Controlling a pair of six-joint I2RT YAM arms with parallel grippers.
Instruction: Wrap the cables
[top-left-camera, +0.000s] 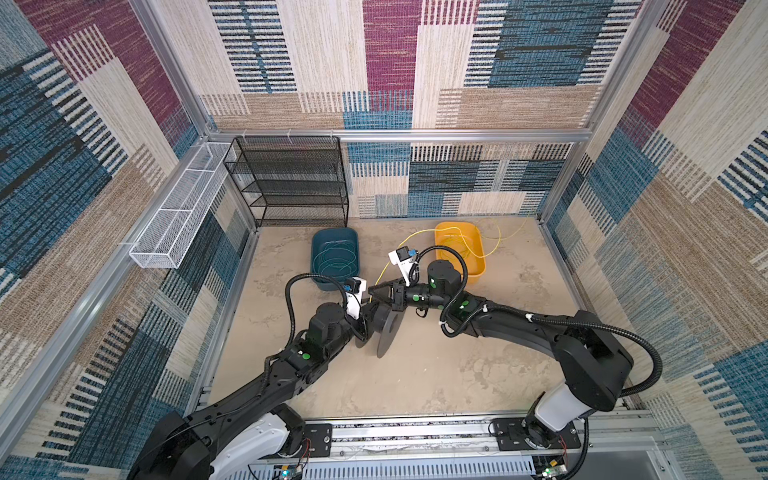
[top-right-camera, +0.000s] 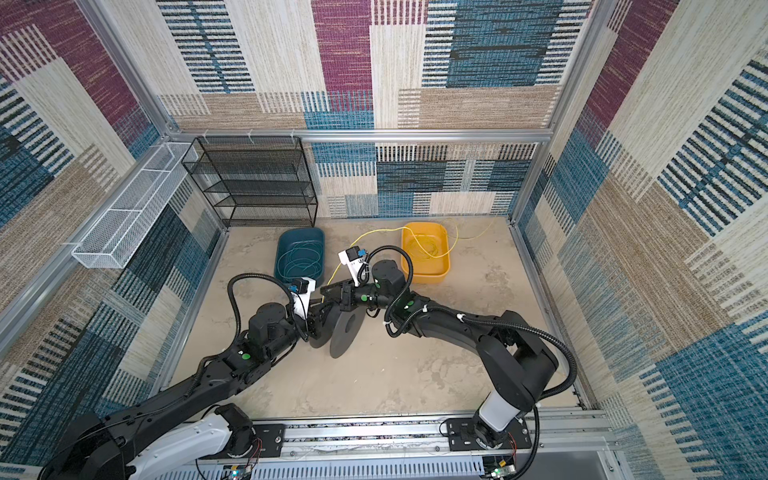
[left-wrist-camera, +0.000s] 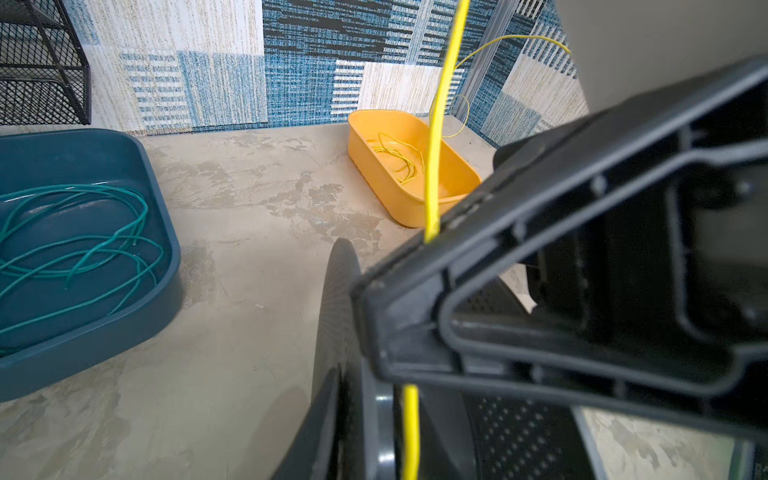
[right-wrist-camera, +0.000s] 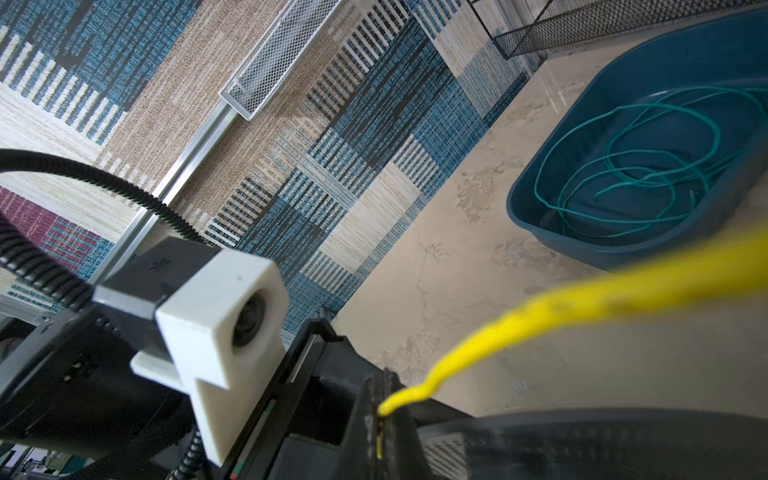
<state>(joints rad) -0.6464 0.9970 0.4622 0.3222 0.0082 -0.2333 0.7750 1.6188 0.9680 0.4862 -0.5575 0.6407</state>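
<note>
A thin yellow cable (top-left-camera: 409, 239) (top-right-camera: 365, 237) runs from the yellow bin (top-left-camera: 478, 266) to my right gripper (top-left-camera: 371, 292) (right-wrist-camera: 380, 409). That gripper is shut on the cable partway along, and the cable (right-wrist-camera: 582, 303) curves away from its tips. Just below it a black spool (top-left-camera: 388, 332) (top-right-camera: 345, 332) with two discs stands tilted on edge at my left gripper (top-left-camera: 368, 318). In the left wrist view the cable (left-wrist-camera: 442, 124) drops behind the right gripper's finger (left-wrist-camera: 540, 270) onto the spool's hub (left-wrist-camera: 384, 436). My left fingers stand either side of the hub, and whether they touch it does not show.
A blue bin (top-left-camera: 320, 245) (left-wrist-camera: 158, 299) behind the left arm holds coiled green cable (top-left-camera: 336, 262) (right-wrist-camera: 644, 166). More yellow cable lies in the yellow bin (left-wrist-camera: 374, 166). A black mesh shelf (top-left-camera: 291, 183) stands at the back left, and a white mesh basket (top-left-camera: 178, 220) hangs on the left wall.
</note>
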